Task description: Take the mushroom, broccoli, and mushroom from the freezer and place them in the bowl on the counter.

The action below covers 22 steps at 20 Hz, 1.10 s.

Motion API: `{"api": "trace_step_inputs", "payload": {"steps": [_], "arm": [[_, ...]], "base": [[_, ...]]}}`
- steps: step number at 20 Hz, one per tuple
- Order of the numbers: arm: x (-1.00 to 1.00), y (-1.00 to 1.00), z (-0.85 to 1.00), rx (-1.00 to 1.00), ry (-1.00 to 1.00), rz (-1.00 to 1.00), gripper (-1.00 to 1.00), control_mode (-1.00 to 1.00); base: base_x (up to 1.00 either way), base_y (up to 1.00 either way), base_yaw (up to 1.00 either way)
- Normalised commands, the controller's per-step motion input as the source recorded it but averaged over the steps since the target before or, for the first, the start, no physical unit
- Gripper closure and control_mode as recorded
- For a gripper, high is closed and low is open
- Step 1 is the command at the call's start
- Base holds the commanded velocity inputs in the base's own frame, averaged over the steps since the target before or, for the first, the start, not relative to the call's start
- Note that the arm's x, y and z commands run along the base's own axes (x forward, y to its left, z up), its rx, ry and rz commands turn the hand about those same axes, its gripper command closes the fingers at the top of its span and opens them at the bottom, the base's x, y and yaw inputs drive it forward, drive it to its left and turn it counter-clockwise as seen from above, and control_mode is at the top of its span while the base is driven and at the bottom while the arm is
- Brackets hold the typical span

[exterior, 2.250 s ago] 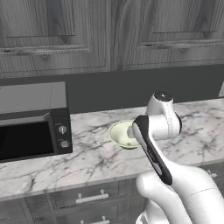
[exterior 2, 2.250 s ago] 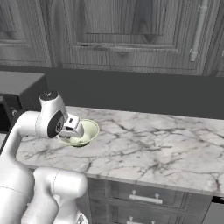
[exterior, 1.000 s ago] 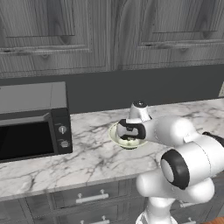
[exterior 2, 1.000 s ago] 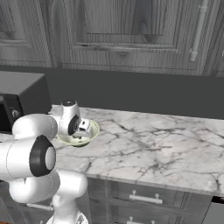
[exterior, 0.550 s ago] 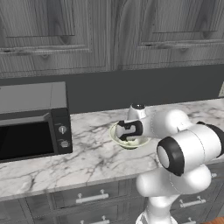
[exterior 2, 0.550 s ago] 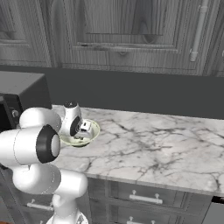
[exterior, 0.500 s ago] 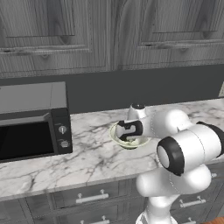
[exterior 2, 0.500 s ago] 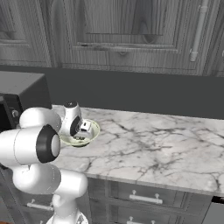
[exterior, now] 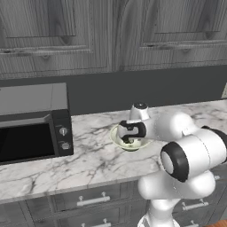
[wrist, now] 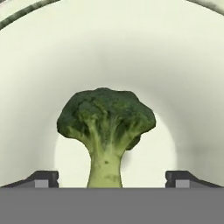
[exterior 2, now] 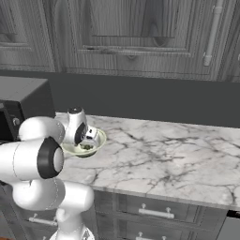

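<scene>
— Since a second ago: claw (wrist: 112, 179) spread wide, its fingers (wrist: 41, 178) apart from the stalk.
— Broccoli (wrist: 106, 127)?
— Released; lies in the bowl (exterior: 118, 137), between the fingers.
— Bowl?
— On the tabletop (exterior: 88, 155), near the microwave (exterior: 33, 124).

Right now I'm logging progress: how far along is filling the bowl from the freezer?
Done: the broccoli lies inside the bowl on the counter. In hand: nothing; the tool hangs low over the bowl, its tips apart on either side of the stalk, clear of it. Left: one mushroom seems to be in the bowl already, so one probably remains.
</scene>
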Motion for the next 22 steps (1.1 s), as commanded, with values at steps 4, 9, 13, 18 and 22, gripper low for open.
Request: {"api": "trace_step_inputs", "payload": {"steps": [4, 9, 13, 18, 22], "arm": [[-0.18, 0.00, 0.52, 0.00, 0.00, 0.00, -1.00, -1.00], [-0.57, 0.00, 0.55, 0.00, -0.08, 0.00, -1.00, -1.00], [-0.57, 0.00, 0.59, 0.00, -0.10, 0.00, -1.00, -1.00], [-0.67, -0.01, 0.46, 0.00, -0.10, 0.00, -1.00, -1.00], [-0.70, -0.12, 0.55, 0.00, -0.07, 0.01, -1.00, -1.00]], "base": [[0.00, 0.00, 0.00], [0.00, 0.00, 0.00], [0.00, 0.00, 0.00], [0.00, 0.00, 0.00], [0.00, 0.00, 0.00]]}}
